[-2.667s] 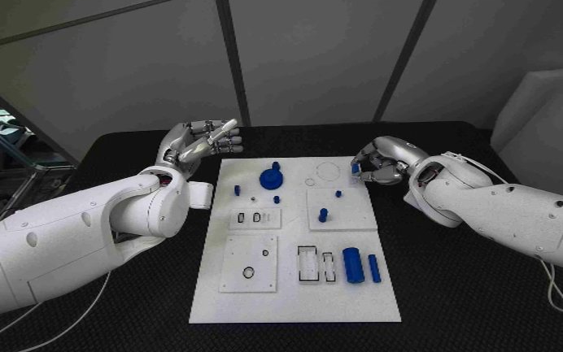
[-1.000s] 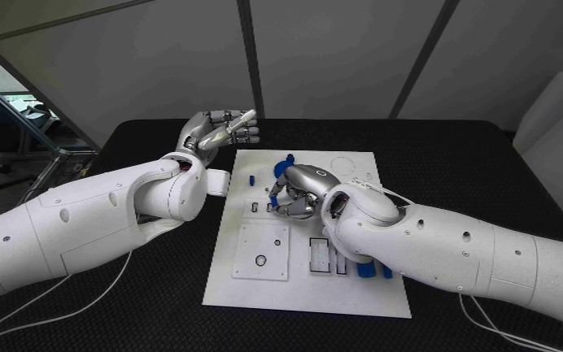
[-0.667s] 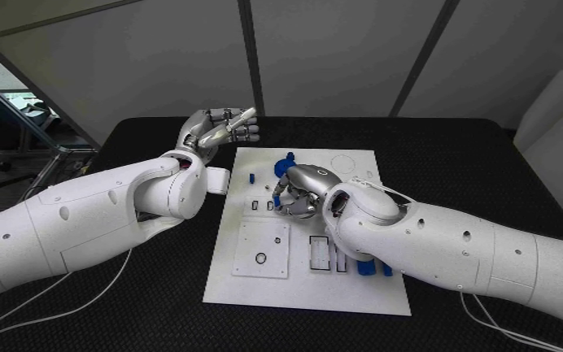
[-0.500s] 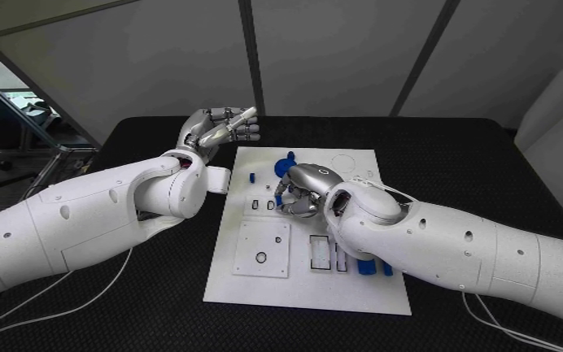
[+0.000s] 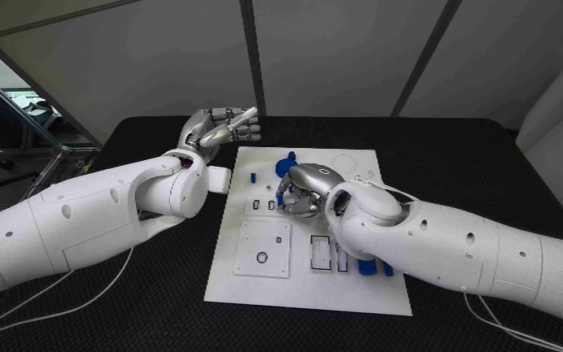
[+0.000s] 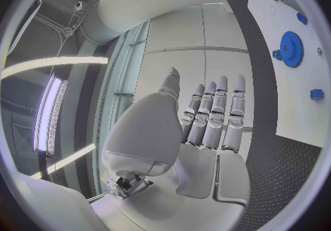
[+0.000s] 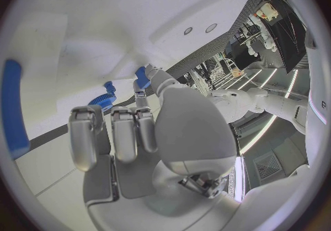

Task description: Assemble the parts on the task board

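I see a black tabletop [image 5: 141, 287] with a rough, woven-looking surface. Behind it stand grey wall panels [image 5: 329, 43] split by dark seams. A white cable [image 5: 71, 303] trails over the tabletop near its front left edge.

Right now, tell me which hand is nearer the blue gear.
Right. The right hand hovers over the task board just beside the blue gear; the left hand is raised off the board's far-left corner.

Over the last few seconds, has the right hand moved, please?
Yes. The right hand has crossed from beyond the board's far right corner to over its middle, just near of the gear.
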Motion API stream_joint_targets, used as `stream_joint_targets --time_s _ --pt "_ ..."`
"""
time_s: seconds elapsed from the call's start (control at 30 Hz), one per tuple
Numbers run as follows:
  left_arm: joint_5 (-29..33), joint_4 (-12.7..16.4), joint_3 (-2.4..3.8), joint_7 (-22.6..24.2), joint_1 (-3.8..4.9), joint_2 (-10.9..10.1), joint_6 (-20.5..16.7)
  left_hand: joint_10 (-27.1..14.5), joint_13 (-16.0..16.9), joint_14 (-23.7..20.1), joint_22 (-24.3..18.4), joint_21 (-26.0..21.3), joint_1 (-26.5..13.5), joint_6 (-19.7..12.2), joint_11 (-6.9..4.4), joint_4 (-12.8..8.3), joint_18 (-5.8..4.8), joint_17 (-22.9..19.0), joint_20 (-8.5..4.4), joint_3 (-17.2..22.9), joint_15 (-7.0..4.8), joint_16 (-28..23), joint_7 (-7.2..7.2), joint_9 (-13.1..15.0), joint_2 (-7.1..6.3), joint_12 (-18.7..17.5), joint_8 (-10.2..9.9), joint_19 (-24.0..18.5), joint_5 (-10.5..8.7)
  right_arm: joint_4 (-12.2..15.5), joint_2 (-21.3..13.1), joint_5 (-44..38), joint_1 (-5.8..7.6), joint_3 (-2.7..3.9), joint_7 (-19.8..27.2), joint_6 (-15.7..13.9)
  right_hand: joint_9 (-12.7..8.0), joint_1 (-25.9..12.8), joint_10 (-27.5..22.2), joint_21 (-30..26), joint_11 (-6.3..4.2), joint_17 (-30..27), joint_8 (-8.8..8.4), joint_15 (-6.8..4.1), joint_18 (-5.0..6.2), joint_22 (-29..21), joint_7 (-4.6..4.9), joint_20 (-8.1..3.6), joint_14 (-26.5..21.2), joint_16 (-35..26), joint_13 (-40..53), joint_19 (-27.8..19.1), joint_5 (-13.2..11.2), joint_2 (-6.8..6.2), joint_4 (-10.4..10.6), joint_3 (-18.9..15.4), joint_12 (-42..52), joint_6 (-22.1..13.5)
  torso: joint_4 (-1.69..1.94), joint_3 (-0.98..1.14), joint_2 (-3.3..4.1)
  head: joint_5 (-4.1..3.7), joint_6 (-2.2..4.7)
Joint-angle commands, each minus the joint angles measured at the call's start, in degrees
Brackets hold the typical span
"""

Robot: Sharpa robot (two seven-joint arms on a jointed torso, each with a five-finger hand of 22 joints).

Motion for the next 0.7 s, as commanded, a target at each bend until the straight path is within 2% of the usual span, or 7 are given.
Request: stream_joint_targets --time_s 0.03,0.37,0.7 --pt "-0.29 0.06 0.05 0.21 0.09 -0.05 0.61 0.24 -0.03 0.3 0.07 0.28 0.09 0.24 0.21 -0.37 3.15 0.08 0.05 -0.11 0.11 -0.22 0.34 -0.03 0.33 -0.18 -0.34 -0.45 -0.18 -0.1 0.08 -0.73 -0.05 -0.1 -0.52 1.95 1.26 -0.88 4.67 0.19 0.48 13.06 0.16 0.29 -0.86 15.09 -0.08 0.32 5.5 0.07 13.49 6.15 0.25 -0.07 0.09 -0.2 -0.21 0.49 -0.03 -0.02 -0.02 0.07 -0.11" --pt "-0.29 0.03 0.05 0.2 0.09 -0.01 0.61 0.22 -0.04 0.34 0.07 0.29 0.23 0.24 0.24 -0.58 3.15 0.11 0.07 -0.1 0.12 -0.29 0.37 -0.03 0.36 -0.27 -0.43 -0.57 -0.19 -0.06 0.15 -0.74 -0.05 -0.1 -0.49 3.74 1.24 -1.64 4.58 0.19 0.52 12.91 -0.03 0.31 -0.86 15.09 -0.02 0.34 5.47 0.01 13.38 6.15 0.14 -0.55 0.3 -0.49 -0.32 0.29 0.01 0.0 0.0 0.02 -0.31" --pt "-0.29 0.0 0.05 0.12 0.1 -0.06 0.62 0.22 -0.04 0.34 0.07 0.29 0.23 0.24 0.24 -0.58 3.15 0.11 0.07 -0.1 0.12 -0.29 0.37 -0.03 0.36 -0.27 -0.43 -0.57 -0.19 0.05 0.24 -0.74 -0.05 -0.11 -0.58 4.19 1.15 -2.03 4.36 0.19 0.61 12.8 -0.3 0.37 -0.86 15.09 0.1 0.37 5.45 -0.04 13.12 6.15 0.19 -0.87 0.38 -0.62 -0.57 -0.11 -0.01 0.0 -0.03 -0.01 -0.37"
